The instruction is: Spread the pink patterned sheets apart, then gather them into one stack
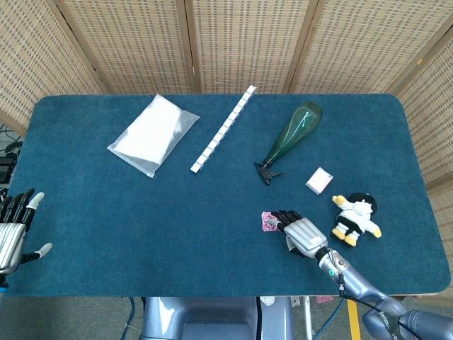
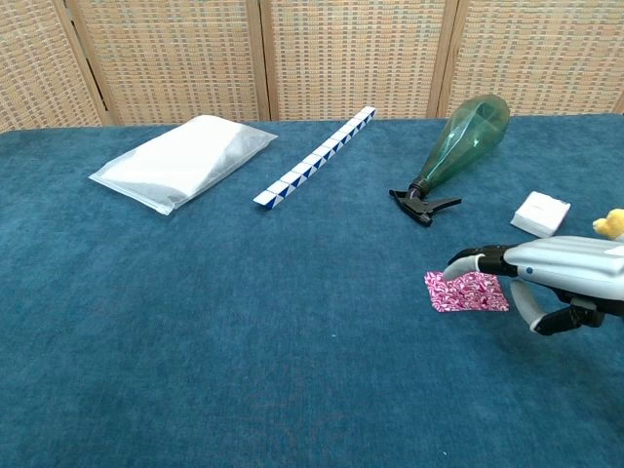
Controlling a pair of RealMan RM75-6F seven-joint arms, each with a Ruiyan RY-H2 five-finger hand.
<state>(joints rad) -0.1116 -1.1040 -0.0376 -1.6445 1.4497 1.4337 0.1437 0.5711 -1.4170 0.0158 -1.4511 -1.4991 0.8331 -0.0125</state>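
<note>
Your right hand [image 2: 556,278] hovers low over the right edge of the pink patterned sheets [image 2: 466,291], which lie as one flat stack on the blue tabletop [image 1: 141,212], well in from the front edge and just in front of the green spray bottle [image 1: 291,134]. The fingers [image 1: 282,217] are spread and reach forward over the stack with nothing held; from the chest view the fingertips sit above the top sheet, and you cannot tell whether they touch it yet.

The main risk is that the sheets are thin and lie flush on a napped cloth. If you press down with several fingers at once and drag, the whole stack likely slides as one block instead of fanning apart, or the top sheet buckles and creases. Too light a touch and the fingers skate over the paper without moving it.

Watch the drag direction too. The stack lies well in from the front edge of the tabletop, so a short pull towards you would not carry a sheet off it. A push to your right sends sheets towards the small white box [image 1: 319,180] and the plush toy [image 1: 357,217], both near enough to block or be knocked.

Your left hand [image 1: 15,230] waits at the far left edge, fingers apart and empty, well away from the stack, so nothing pins the lower sheets while the right one works.
</note>
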